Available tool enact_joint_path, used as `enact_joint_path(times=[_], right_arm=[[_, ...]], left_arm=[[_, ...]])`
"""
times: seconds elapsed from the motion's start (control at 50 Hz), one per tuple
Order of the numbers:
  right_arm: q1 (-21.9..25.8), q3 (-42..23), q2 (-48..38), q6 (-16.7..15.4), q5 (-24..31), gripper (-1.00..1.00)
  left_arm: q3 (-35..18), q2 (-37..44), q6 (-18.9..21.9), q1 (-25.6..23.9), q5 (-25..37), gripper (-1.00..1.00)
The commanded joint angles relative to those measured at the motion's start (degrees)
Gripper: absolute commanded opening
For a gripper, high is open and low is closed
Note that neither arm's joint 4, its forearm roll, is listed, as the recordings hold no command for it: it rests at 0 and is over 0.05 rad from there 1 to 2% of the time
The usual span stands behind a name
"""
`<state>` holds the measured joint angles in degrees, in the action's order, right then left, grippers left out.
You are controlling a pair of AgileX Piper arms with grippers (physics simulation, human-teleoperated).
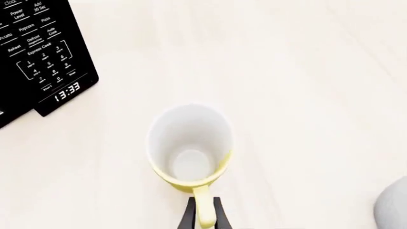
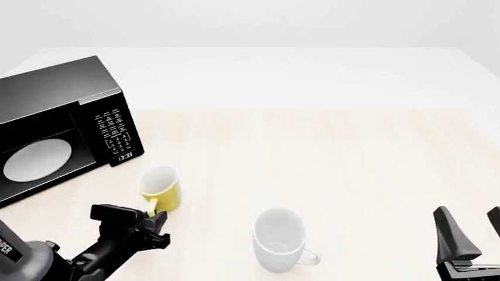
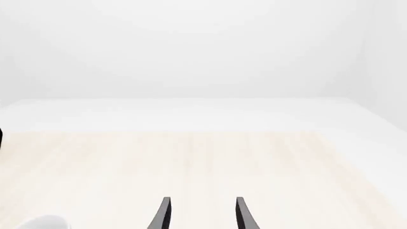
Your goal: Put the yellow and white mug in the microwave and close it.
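The yellow and white mug (image 2: 160,188) stands upright on the table (image 2: 328,158), just in front of the microwave (image 2: 58,126) (keypad corner nearest, turntable visible). The left gripper (image 2: 154,219) pinches the mug's handle (image 1: 204,210) between its fingers. A white mug (image 2: 278,239) sits nearby. The right gripper (image 3: 201,212) hangs spread, holding nothing.

pale wood-grain table (image 2: 328,152) is filling most of the front view, its planks running away from the camera. a plain white strip is lying along its far edge. behind that a blank white wall (image 3: 203,47) is taking up the rest, with no seams showing. light is falling soft and even, casting only faint shadows on the tabletop. nothing else of the room is showing.
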<state>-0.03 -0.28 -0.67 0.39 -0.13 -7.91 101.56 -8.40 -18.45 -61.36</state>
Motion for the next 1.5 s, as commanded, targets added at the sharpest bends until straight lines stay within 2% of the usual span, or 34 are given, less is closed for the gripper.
enact_joint_path(times=[0.02,0.14,0.26,0.38,0.4,0.48,0.5,0.64,0.76,0.84,1.22,1.5], right_arm=[[0.0,0.1,0.1,-0.1,0.0,1.00],[0.0,0.1,0.1,-0.1,0.0,1.00],[0.0,0.1,0.1,-0.1,0.0,1.00],[0.0,0.1,0.1,-0.1,0.0,1.00],[0.0,0.1,0.1,-0.1,0.0,1.00],[0.0,0.1,0.1,-0.1,0.0,1.00],[0.0,0.1,0.1,-0.1,0.0,1.00],[0.0,0.1,0.1,-0.1,0.0,1.00],[0.0,0.1,0.1,-0.1,0.0,1.00],[0.0,0.1,0.1,-0.1,0.0,1.00],[0.0,0.1,0.1,-0.1,0.0,1.00],[0.0,0.1,0.1,-0.1,0.0,1.00]], left_arm=[[2.7,-3.1,-0.4,1.3,-1.0,-1.00],[4.5,-4.9,-0.2,2.4,-1.6,-1.00],[6.6,-11.5,0.1,3.4,1.2,-1.00],[7.8,-21.1,3.1,6.1,5.6,-1.00],[7.9,-23.8,5.1,8.2,6.9,-1.00],[7.9,-27.5,6.5,10.1,8.9,-1.00],[7.9,-31.1,7.5,11.1,10.9,-1.00],[7.9,-36.2,7.9,12.2,14.7,-1.00],[7.9,-37.0,8.4,15.3,14.8,-1.00],[7.9,-33.5,7.2,17.9,12.1,-1.00],[7.7,-24.5,9.2,29.1,1.8,-1.00],[4.0,-18.6,9.5,34.3,-0.6,-1.00]])
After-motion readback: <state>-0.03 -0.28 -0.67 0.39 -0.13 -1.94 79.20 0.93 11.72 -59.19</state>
